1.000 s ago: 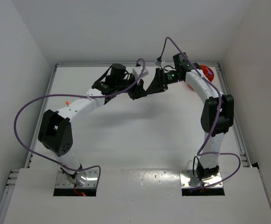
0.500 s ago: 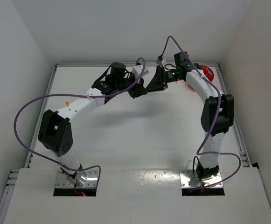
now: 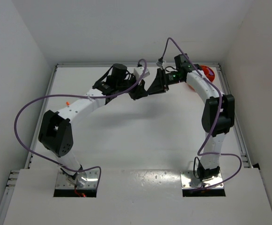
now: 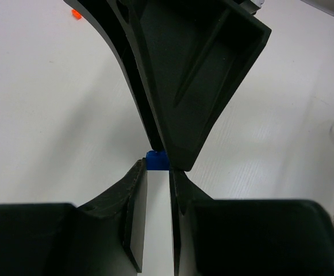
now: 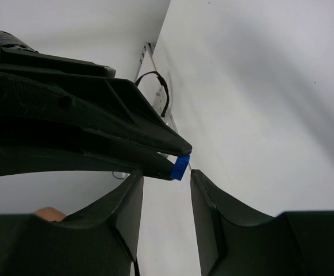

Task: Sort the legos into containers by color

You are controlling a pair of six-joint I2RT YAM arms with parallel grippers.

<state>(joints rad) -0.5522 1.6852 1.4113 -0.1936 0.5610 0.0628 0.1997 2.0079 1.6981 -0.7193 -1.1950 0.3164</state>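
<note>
Right wrist view: the right gripper (image 5: 167,173) holds its jaws apart. Just ahead of that gap, a blue lego (image 5: 181,167) sits pinched between the left gripper (image 4: 157,172) tips. The orange bowl (image 3: 207,72) lies behind the right gripper, well apart.

Robotics lab test cell, as far as I can tell. Bare white tabletop (image 3: 140,136), boxed in by plain white panel walls (image 3: 18,51). Two robot arms (image 3: 77,108) bolted to metal base plates (image 3: 92,177) at near edge, purple cables (image 3: 16,123) looping loose, alu rail (image 3: 242,145) along table side. Some household stuff.
</note>
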